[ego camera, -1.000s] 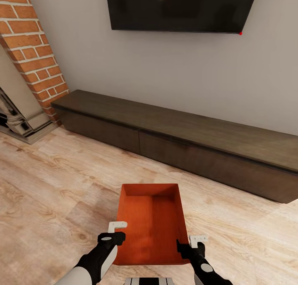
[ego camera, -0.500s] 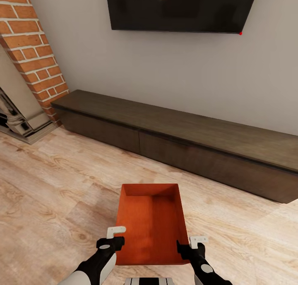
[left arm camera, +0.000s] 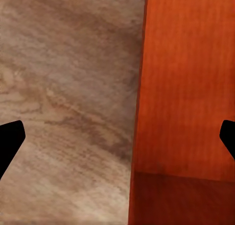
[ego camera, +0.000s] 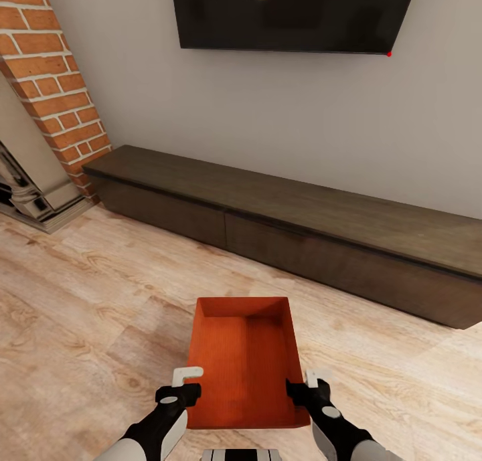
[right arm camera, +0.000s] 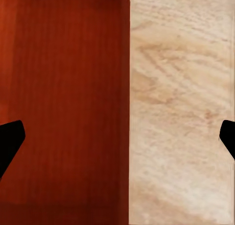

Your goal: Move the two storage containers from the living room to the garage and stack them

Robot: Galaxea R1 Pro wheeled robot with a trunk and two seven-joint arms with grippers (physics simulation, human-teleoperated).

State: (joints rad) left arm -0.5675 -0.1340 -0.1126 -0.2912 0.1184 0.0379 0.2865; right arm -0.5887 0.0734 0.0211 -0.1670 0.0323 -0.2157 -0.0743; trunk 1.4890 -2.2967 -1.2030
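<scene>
**Claws straddling container walls**

Left claw spread open astride the left wall of the storage container. Container sits on the wood plank floor. Right claw likewise open over the right wall.

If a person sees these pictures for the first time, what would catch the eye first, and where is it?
The orange-red ribbed plastic bin stands out first, open-topped on the light wood plank floor between the left gripper and right gripper, each open astride a side wall. Behind it a long dark wooden cabinet runs along the grey wall, under a black wall TV, with red brick at left.
</scene>
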